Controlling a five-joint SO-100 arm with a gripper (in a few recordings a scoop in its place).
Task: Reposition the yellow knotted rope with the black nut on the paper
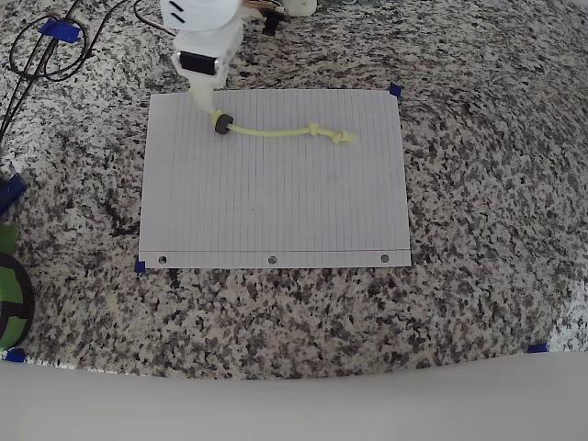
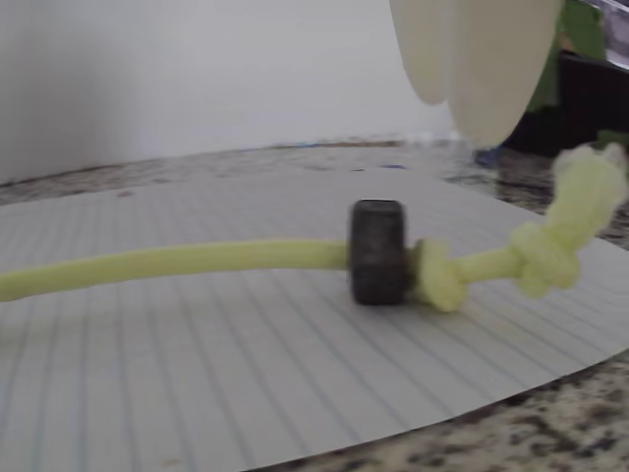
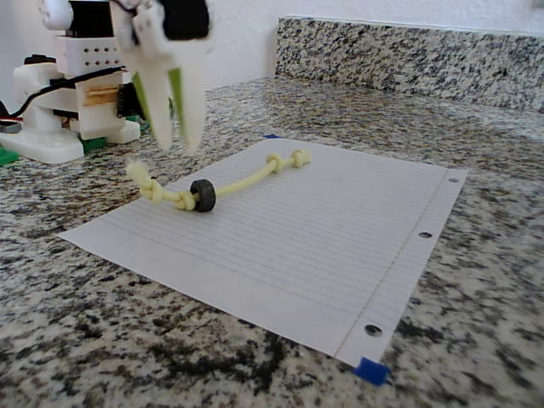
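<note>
The paper (image 1: 276, 202) (image 3: 323, 229) lies flat on the granite counter, its punched holes along the near edge in the overhead view. On its far left part lies the yellow knotted rope (image 1: 276, 132) (image 2: 177, 261) (image 3: 246, 178), threaded through the black nut (image 1: 221, 126) (image 2: 378, 252) (image 3: 202, 195). The nut sits against a knot near the rope's left end. My white gripper (image 1: 208, 99) (image 2: 462, 113) (image 3: 177, 143) hangs just above that frayed end, not touching it. Its fingers (image 3: 192, 110) stand slightly apart and hold nothing.
Black cables (image 1: 46, 46) coil at the counter's far left corner. The arm's white base (image 3: 59, 110) stands behind the paper. A green and black object (image 1: 9, 294) sits at the left edge. Blue tape bits (image 1: 395, 90) mark the paper's corners. A granite backsplash (image 3: 408, 55) rises behind.
</note>
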